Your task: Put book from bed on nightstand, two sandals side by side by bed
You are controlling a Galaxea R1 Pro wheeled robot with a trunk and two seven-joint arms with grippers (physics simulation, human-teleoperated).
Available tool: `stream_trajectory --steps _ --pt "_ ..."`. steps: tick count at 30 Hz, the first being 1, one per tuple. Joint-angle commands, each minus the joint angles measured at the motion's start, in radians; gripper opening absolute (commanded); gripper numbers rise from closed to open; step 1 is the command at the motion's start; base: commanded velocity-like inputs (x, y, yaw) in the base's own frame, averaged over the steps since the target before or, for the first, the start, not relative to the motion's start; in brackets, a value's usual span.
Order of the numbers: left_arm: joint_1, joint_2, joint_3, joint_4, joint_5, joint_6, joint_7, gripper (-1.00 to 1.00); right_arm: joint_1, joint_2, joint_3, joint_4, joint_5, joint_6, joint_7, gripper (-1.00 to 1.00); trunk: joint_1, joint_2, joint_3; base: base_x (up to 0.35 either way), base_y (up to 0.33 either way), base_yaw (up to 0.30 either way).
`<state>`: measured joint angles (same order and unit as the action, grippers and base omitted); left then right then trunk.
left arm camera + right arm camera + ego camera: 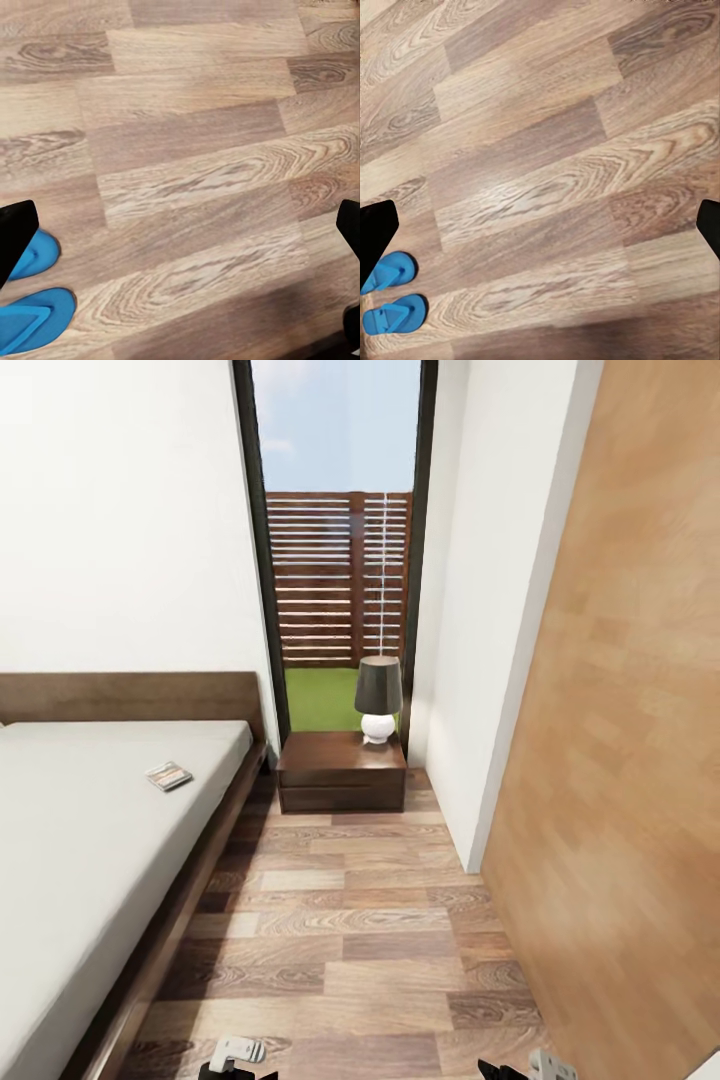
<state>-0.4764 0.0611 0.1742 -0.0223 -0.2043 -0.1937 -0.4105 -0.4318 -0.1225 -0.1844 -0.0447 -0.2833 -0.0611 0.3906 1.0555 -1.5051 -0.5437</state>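
bedroom with white walls, wood-plank floor, tan wood-panelled wall at right, tall dark-framed window at far end showing a slatted fence and grass. bed along left side, dark frame and headboard, off-white mattress. nightstand at far end just right of bed, under the window, carrying a dark-shaded lamp with white base. book lies flat on mattress near the bed's right edge, toward the headboard. two sandals, blue, lie on the floor side by side, seen from both wrist views. left gripper jaws spread wide over bare floor, holding nothing. right gripper jaws likewise spread, empty.
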Motion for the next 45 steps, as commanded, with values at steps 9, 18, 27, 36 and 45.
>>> stream_trajectory --steps 9,18,27,36,45 --pt "-0.001 0.000 0.008 0.001 -0.010 -0.004 -0.002 1.00 -0.001 0.000 -0.004 0.002 -0.004 -0.002 0.005 1.00 0.000 0.000 0.014 0.000 0.000 0.000" --pt "-0.001 0.000 0.008 0.001 -0.010 -0.004 -0.002 1.00 -0.001 0.000 -0.004 0.002 -0.004 -0.002 0.005 1.00 0.000 0.000 0.028 0.000 0.000 0.000" --pt "-0.001 0.000 0.008 0.001 -0.010 -0.004 -0.002 1.00 -0.001 0.000 -0.004 0.002 -0.004 -0.002 0.005 1.00 0.000 0.000 0.043 0.000 0.000 0.000" --pt "-0.001 0.000 0.008 0.001 -0.010 -0.004 -0.002 1.00 -0.001 0.000 -0.004 0.002 -0.004 -0.002 0.004 1.00 0.000 0.000 0.052 0.000 -0.007 0.000" --pt "-0.001 -0.003 0.008 0.001 -0.010 -0.004 -0.002 1.00 -0.001 0.000 -0.004 0.002 -0.004 -0.002 0.001 1.00 0.000 0.000 0.052 0.000 -0.067 0.000"
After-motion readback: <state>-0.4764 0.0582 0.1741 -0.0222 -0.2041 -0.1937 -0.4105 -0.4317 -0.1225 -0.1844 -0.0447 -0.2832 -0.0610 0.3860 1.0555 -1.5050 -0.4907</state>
